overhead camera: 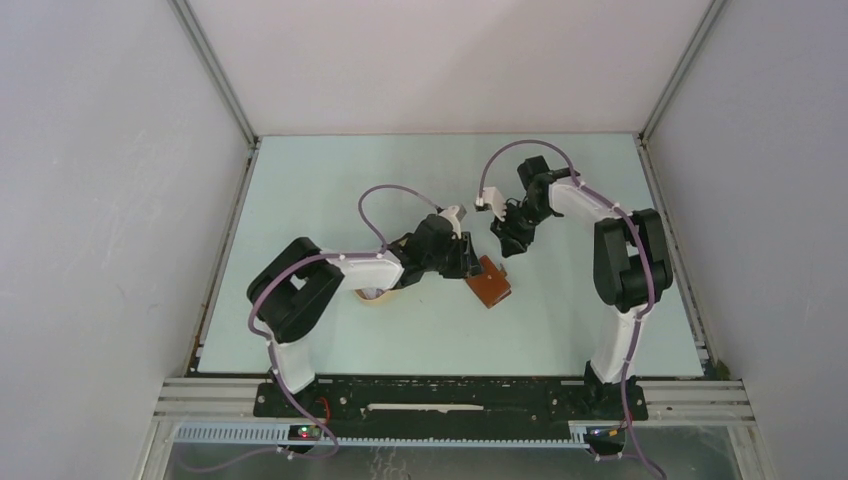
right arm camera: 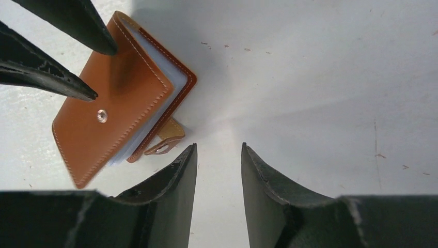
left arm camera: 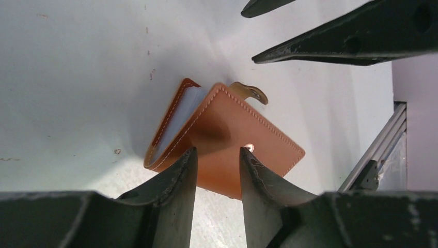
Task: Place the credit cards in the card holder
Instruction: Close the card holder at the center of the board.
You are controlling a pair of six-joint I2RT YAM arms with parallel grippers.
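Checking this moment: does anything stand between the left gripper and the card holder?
Nothing visible does. The left gripper, jaws apart and empty, hangs directly over the folded card holder, which lies on the table.

We see the card holder (overhead camera: 490,283) lying just right of centre on the pale table (overhead camera: 560,330). Our left gripper (overhead camera: 466,258) sits at its upper-left edge, our right gripper (overhead camera: 508,240) just above it. A beige tray (overhead camera: 368,295) peeks out at left-centre.

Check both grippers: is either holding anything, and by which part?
Nothing is held. The left gripper is open just over the cover of the card holder; the right gripper is open beside it, only table between its jaws.
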